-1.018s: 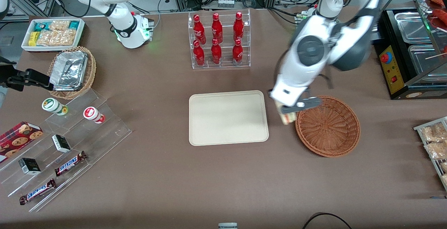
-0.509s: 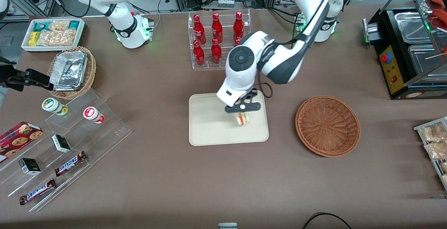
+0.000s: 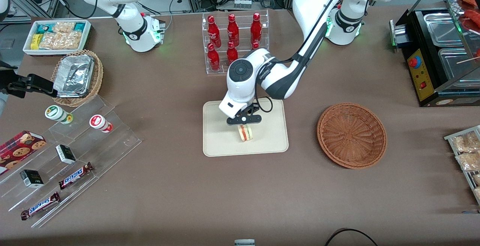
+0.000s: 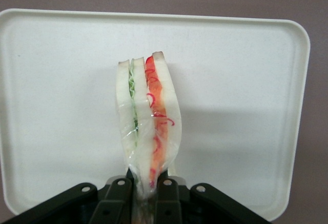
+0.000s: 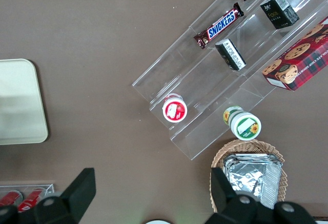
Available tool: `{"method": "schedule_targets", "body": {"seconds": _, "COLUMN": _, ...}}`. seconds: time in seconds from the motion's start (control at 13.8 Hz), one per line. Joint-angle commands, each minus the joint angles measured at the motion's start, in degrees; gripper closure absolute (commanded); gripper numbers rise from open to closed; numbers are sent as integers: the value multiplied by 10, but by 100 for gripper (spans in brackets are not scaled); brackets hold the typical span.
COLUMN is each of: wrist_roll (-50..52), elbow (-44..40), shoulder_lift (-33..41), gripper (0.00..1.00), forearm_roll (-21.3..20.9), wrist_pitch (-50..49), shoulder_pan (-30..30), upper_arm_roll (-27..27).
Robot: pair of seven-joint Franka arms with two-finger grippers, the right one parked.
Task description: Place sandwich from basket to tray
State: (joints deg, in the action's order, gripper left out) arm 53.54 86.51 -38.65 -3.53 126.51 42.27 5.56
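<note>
My left gripper (image 3: pixel 244 123) hangs over the middle of the cream tray (image 3: pixel 217 141), shut on the wrapped sandwich (image 3: pixel 245 132). In the left wrist view the sandwich (image 4: pixel 148 121) stands on edge between my fingers (image 4: pixel 119 193), white bread with green and red-orange layers, with the tray (image 4: pixel 61 106) beneath it. I cannot tell whether it touches the tray. The round reddish-brown wicker basket (image 3: pixel 351 135) sits beside the tray, toward the working arm's end, with nothing in it.
A clear rack of red bottles (image 3: pixel 234 43) stands farther from the front camera than the tray, close to my arm. A paler wicker basket with foil trays (image 3: pixel 77 77), a white snack bin (image 3: pixel 57 36) and a clear stepped display (image 3: pixel 67 156) lie toward the parked arm's end.
My gripper carried the sandwich from beside the basket's rim across to over the tray, then moved further toward the tray's middle and lower.
</note>
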Motion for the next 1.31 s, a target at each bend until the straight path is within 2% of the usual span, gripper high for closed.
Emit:
{"method": "schedule_targets", "body": {"seconds": 0.0, "wrist_roll": 17, "elbow": 13, "shoulder_lift": 1, "gripper": 100, "forearm_roll": -17, "wrist_pitch": 18, "shoulder_pan": 18, "upper_arm_roll": -10}}
{"method": "schedule_targets", "body": {"seconds": 0.44, "wrist_roll": 17, "elbow": 25, "shoulder_lift": -13, "gripper": 100, "forearm_roll": -37, "wrist_pitch": 20, "shoulder_pan": 32, "upper_arm_roll": -10}}
{"method": "schedule_targets", "body": {"seconds": 0.51, "wrist_roll": 17, "elbow": 25, "shoulder_lift": -14, "gripper": 87, "forearm_roll": -37, "wrist_pitch": 20, "shoulder_pan": 33, "upper_arm_roll": -10}}
{"method": "schedule_targets", "body": {"seconds": 0.58, "wrist_roll": 16, "elbow": 25, "shoulder_lift": -14, "gripper": 20, "forearm_roll": -37, "wrist_pitch": 19, "shoulder_pan": 33, "upper_arm_roll": -10}}
{"method": "schedule_targets", "body": {"seconds": 0.65, "wrist_roll": 16, "elbow": 25, "shoulder_lift": -13, "gripper": 0, "forearm_roll": -38, "wrist_pitch": 17, "shoulder_pan": 33, "upper_arm_roll": -10}}
{"method": "schedule_targets", "body": {"seconds": 1.02, "wrist_roll": 18, "elbow": 18, "shoulder_lift": 40, "gripper": 0, "forearm_roll": -31, "wrist_pitch": -38, "shoulder_pan": 22, "upper_arm_roll": -13}}
{"method": "schedule_targets", "body": {"seconds": 1.24, "wrist_roll": 17, "elbow": 20, "shoulder_lift": 106, "gripper": 0, "forearm_roll": -25, "wrist_pitch": -133, "shoulder_pan": -19, "upper_arm_roll": -12}}
